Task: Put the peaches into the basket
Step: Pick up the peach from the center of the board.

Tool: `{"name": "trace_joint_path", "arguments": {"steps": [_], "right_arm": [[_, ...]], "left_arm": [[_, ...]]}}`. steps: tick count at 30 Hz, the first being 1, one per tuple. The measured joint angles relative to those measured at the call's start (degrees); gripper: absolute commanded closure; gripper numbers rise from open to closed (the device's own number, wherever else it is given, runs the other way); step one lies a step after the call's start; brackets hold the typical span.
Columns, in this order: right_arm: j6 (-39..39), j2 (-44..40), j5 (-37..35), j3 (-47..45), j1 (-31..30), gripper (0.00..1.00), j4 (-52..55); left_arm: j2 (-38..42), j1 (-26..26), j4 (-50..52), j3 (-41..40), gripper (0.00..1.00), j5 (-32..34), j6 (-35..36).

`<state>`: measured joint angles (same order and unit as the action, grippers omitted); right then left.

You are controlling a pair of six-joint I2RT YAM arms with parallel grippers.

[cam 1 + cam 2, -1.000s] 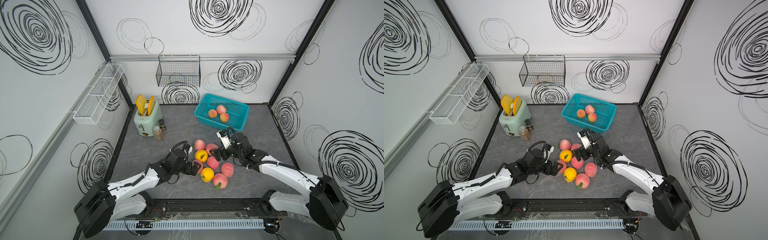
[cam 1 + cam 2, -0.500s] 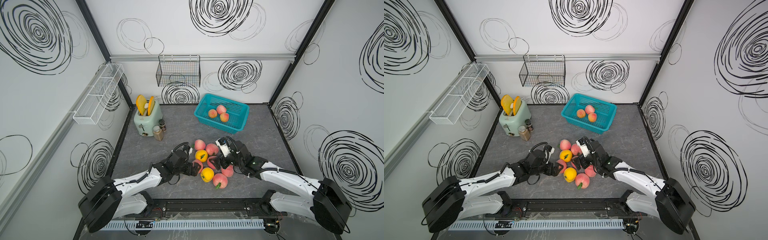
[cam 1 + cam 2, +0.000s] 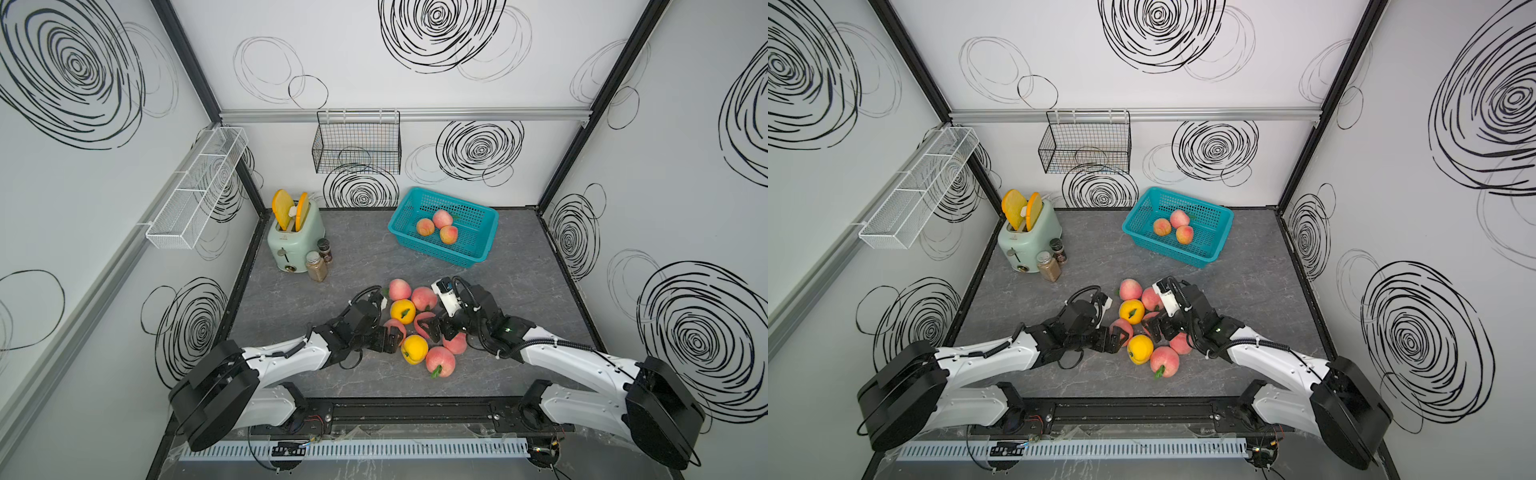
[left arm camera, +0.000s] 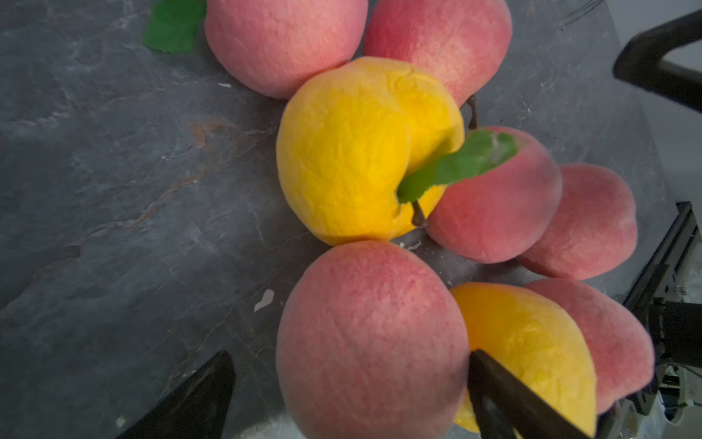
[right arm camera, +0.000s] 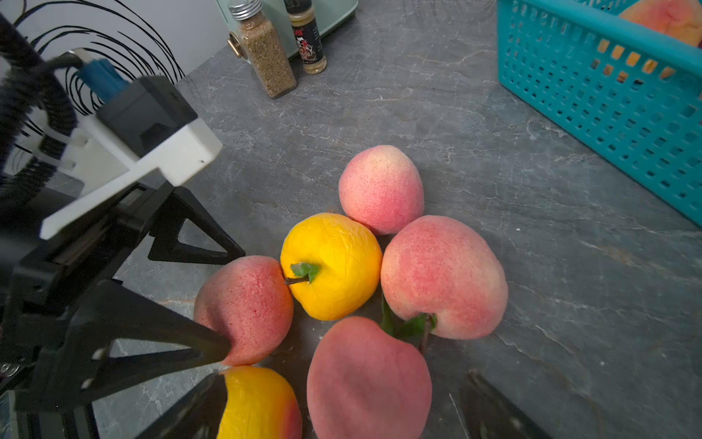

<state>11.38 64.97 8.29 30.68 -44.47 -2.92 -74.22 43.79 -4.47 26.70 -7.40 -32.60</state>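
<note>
- On the surface (image 3: 519,291), eight peaches (image 3: 402,311) huddle touching; one nudge could set them rolling
- The basket (image 3: 488,239) sits at the back, three peaches inside
- The left tool (image 3: 394,334) and right tool (image 3: 428,328) gape wide, each straddling one peach, near enough to clash when closing

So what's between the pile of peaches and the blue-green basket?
Nothing, just bare grey table. Both top views show that between the basket and the nearest peach.
</note>
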Motion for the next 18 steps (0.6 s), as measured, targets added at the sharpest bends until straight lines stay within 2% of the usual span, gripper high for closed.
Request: {"name": "trace_joint_path", "arguments": {"steps": [10,12,15,18], "right_arm": [[0.0,-1.2,0.1,-0.7,0.0,0.00,-0.7],[-0.2,-1.2,0.1,-1.0,0.0,0.00,-0.7],[-0.2,-1.2,0.1,-1.0,0.0,0.00,-0.7],[-0.3,-1.2,0.2,-1.0,0.0,0.00,-0.8]], "left_arm": [[-3.4,0.2,-0.4,1.3,0.01,0.0,0.0],[-3.4,0.2,-0.4,1.4,0.05,0.0,0.0],[-3.4,0.2,-0.5,1.6,0.17,0.0,0.0],[-3.4,0.2,-0.5,1.6,0.19,0.0,-0.2]]}}
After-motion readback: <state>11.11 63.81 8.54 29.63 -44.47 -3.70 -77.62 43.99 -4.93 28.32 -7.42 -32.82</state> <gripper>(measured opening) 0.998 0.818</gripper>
